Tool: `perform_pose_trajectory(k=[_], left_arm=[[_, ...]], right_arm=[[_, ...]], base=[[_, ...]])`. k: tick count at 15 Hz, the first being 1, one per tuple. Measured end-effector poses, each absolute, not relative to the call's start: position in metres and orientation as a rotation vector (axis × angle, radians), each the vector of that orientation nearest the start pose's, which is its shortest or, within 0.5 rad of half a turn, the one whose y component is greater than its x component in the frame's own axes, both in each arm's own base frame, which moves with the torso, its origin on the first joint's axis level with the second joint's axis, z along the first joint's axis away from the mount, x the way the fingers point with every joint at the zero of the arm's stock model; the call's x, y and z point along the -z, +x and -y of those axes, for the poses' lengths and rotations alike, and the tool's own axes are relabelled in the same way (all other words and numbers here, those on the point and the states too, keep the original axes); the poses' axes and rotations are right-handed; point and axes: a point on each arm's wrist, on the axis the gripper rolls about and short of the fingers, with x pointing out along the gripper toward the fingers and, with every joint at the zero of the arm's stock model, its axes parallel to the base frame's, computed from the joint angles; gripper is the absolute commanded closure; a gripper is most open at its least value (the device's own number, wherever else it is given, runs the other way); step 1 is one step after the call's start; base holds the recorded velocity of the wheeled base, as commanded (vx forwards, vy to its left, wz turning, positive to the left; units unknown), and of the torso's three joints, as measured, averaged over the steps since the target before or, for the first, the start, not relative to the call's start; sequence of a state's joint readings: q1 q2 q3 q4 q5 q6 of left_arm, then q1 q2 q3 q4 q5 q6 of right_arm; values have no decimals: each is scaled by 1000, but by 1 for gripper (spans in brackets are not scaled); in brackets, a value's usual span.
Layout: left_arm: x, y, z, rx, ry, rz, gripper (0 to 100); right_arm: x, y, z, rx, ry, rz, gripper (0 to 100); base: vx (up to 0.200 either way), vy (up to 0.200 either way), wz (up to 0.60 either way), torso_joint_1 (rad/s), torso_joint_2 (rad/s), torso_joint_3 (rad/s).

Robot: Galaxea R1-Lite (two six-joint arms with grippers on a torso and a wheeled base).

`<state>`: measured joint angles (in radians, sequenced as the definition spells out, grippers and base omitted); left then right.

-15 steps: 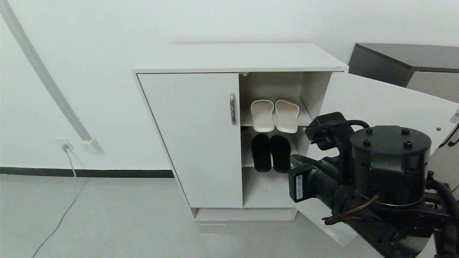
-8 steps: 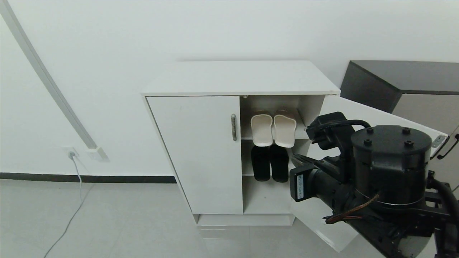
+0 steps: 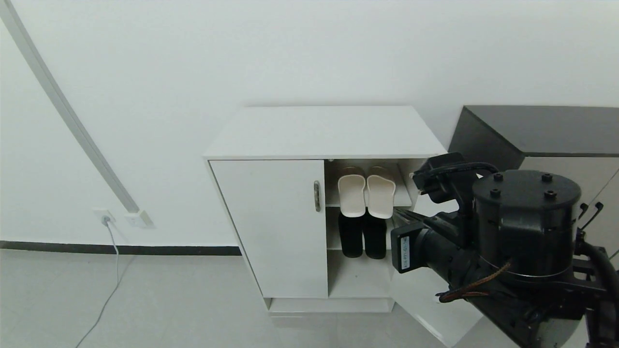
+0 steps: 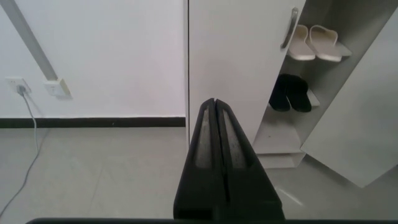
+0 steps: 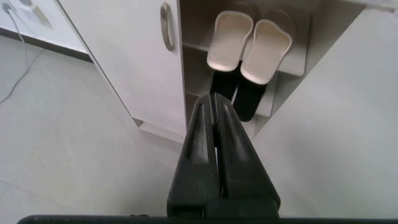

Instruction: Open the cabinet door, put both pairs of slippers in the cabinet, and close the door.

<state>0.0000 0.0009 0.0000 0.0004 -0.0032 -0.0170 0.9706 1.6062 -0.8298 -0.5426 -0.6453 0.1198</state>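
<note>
A white cabinet (image 3: 319,130) stands against the wall, its left door (image 3: 275,227) closed and its right door (image 3: 425,304) swung open. Inside, a pair of white slippers (image 3: 365,195) lies on the upper shelf, and a pair of black slippers (image 3: 362,237) on the shelf below. My right gripper (image 5: 214,102) is shut and holds nothing. It hovers in front of the open compartment, level with the black slippers (image 5: 239,99) and short of the shelves. My left gripper (image 4: 214,106) is shut and empty too. It sits farther back, facing the closed door (image 4: 236,68).
A dark piece of furniture (image 3: 532,130) stands right of the cabinet, behind the open door. On the left wall are a slanted grey conduit (image 3: 63,106) and a socket (image 3: 104,216). Its cable (image 3: 109,285) trails across the bare floor there.
The whole head picture has shifted: the cabinet now shows smaller and lower, so the camera has moved away from it. The slippers lie as before, and both grippers stay shut.
</note>
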Motion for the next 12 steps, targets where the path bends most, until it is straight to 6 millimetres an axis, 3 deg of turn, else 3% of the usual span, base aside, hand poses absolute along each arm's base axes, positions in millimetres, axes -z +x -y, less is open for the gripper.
perform_pose_trajectory(k=[6,12], left_arm=[[-76,-23,0,3,-16,0,100],[-75,-23,0,3,-17,-1,100]], right_arm=[[-207,171,-226,-321,-54,-185,100],[-204,171,-225,-325,-67,-194,100]], base=[[0,0,0,236,-542,-298],[0,0,0,15,-28,-16]])
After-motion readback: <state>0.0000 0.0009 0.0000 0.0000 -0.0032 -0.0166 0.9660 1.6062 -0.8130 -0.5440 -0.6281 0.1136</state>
